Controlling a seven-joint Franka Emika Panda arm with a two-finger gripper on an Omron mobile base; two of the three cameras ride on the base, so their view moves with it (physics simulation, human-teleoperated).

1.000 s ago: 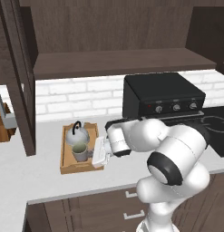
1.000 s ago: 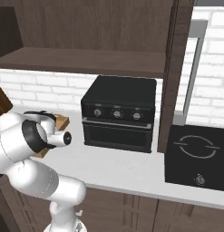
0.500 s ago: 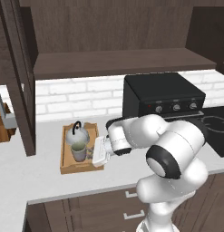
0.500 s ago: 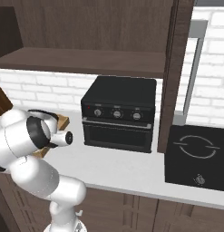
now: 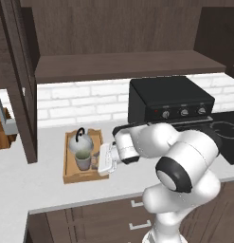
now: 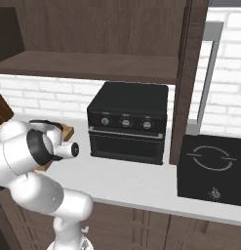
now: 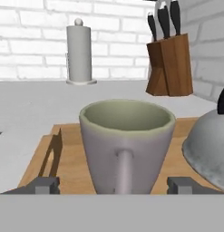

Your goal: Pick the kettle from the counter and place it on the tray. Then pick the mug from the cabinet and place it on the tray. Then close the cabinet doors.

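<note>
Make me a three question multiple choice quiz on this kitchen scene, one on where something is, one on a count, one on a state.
1. Where does the mug stand?
A. on the cabinet shelf
B. on the tray
C. on the oven

2. How many things stand on the tray?
A. two
B. three
C. none

3. How is the gripper?
A. shut on the kettle
B. shut on the mug
C. open, with the mug between its fingertips

Answers: 1 B, wood shows under the mug. 2 A, mug and kettle. 3 C, the fingertips stand apart from the mug.
</note>
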